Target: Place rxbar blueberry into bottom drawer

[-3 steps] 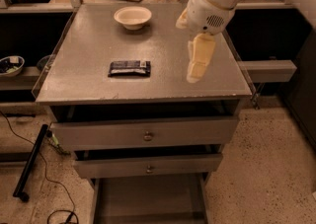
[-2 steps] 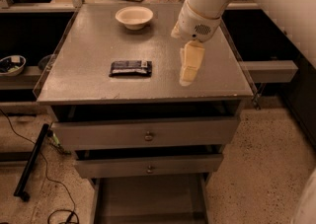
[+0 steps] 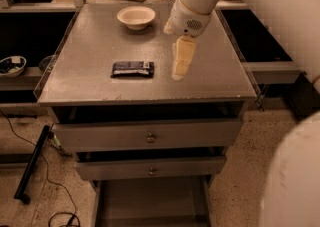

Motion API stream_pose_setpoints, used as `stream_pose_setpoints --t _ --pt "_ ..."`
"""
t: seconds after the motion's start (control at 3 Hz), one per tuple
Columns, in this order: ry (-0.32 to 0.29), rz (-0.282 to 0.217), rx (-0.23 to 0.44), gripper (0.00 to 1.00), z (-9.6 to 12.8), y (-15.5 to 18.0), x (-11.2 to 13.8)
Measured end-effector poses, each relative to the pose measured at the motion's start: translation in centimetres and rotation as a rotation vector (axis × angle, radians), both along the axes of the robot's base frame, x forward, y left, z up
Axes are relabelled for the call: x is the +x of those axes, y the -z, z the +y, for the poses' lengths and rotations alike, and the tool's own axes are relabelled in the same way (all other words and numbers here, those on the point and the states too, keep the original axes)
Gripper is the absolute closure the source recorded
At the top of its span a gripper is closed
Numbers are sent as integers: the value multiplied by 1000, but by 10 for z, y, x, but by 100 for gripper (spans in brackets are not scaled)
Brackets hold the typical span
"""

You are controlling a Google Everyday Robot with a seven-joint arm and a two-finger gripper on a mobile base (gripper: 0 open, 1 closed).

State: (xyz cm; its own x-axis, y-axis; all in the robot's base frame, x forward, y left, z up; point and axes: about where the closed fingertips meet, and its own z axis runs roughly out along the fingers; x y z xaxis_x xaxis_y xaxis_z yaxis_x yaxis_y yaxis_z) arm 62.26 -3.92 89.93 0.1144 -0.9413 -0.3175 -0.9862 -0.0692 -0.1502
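Observation:
The rxbar blueberry (image 3: pixel 132 69), a flat dark bar with pale lettering, lies on the grey cabinet top (image 3: pixel 100 36), left of centre near the front. My gripper (image 3: pixel 180 68) hangs over the top just to the right of the bar, apart from it, with its pale fingers pointing down and towards the front. The bottom drawer (image 3: pixel 150 202) stands pulled out below the two upper drawers, a wide shallow grey tray with nothing visible in it.
A white bowl (image 3: pixel 136 17) sits at the back of the top. The two upper drawers (image 3: pixel 150 135) with round knobs are slightly ajar. My white arm fills the right side. A side shelf holds a bowl (image 3: pixel 11 66) at left; cables lie on the floor.
The gripper has moved left and down over the cabinet top, closer to the bar. The bar and bowl have not moved.

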Motion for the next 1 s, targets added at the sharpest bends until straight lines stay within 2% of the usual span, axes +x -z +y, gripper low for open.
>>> stream_pose_setpoints --t 0.33,0.67,1.0 --pt "-50 40 38 0 43 27 43" --pt "-51 45 49 0 48 32 46" --pt "-72 43 55 0 68 32 46"
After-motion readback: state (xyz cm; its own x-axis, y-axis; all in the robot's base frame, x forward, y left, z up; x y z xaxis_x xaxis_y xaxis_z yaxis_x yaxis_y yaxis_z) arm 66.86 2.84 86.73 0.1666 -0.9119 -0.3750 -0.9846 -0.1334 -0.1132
